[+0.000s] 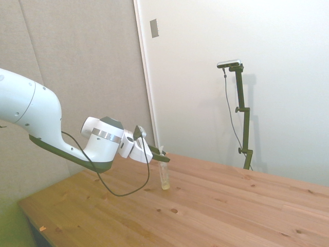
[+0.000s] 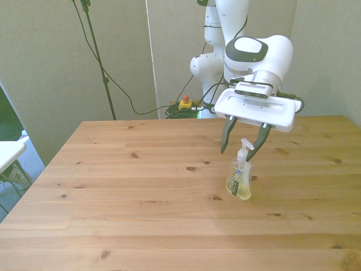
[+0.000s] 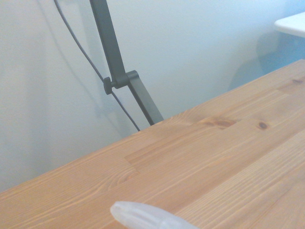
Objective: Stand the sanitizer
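Observation:
The sanitizer [image 2: 240,180] stands upright on the wooden table [image 2: 141,186], right of the middle in the front view. It is a small clear bottle with pale yellow liquid and a white pump top. My gripper [image 2: 236,155] hangs just above it, open, with one finger on each side of the pump. From the side, the gripper [image 1: 165,158] is tilted over the bottle [image 1: 165,177] near the table's far edge. The wrist view catches only the blurred white pump tip [image 3: 143,217] over the table [image 3: 214,157].
A white surface [image 2: 8,152] juts in off the table at the front view's left. Cables and a red-and-yellow button box [image 2: 184,103] lie by my base behind the table. A wall runs close behind the table's far edge [image 1: 247,172] in the side view.

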Available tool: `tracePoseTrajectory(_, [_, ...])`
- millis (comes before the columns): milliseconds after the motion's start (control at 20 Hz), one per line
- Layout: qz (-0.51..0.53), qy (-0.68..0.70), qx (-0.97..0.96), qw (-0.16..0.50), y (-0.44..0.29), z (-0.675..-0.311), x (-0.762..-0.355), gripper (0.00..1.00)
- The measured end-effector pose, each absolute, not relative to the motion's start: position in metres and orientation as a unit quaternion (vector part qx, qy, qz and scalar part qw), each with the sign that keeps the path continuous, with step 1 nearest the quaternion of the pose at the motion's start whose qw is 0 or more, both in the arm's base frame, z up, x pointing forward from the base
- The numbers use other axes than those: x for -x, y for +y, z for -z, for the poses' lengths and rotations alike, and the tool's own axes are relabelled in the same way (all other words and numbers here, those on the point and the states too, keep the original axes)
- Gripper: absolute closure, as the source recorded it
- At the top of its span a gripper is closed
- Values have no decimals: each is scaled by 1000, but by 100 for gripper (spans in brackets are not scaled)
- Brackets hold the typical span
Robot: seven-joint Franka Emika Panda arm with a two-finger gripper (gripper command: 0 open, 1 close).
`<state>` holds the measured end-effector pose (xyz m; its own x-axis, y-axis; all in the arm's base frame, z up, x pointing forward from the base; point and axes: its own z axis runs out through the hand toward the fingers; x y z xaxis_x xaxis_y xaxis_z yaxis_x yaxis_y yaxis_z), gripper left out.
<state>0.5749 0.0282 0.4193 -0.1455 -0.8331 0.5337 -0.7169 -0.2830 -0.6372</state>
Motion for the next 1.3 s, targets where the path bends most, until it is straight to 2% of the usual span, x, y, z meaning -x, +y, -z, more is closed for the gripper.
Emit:
tracePoseTrajectory(400, [378,577,722,46,44,-417,-563,0])
tracePoseTrajectory(700, [274,530,803,15,58,-388,-521,0])
tracePoseTrajectory(900, [202,486,850,3,71,-384,-479,0])
tracePoseTrajectory(1100, [124,430,894,-22,55,-403,-438,0])
tracePoseTrajectory(1300, [72,370,926,-28,11,-436,-420,0])
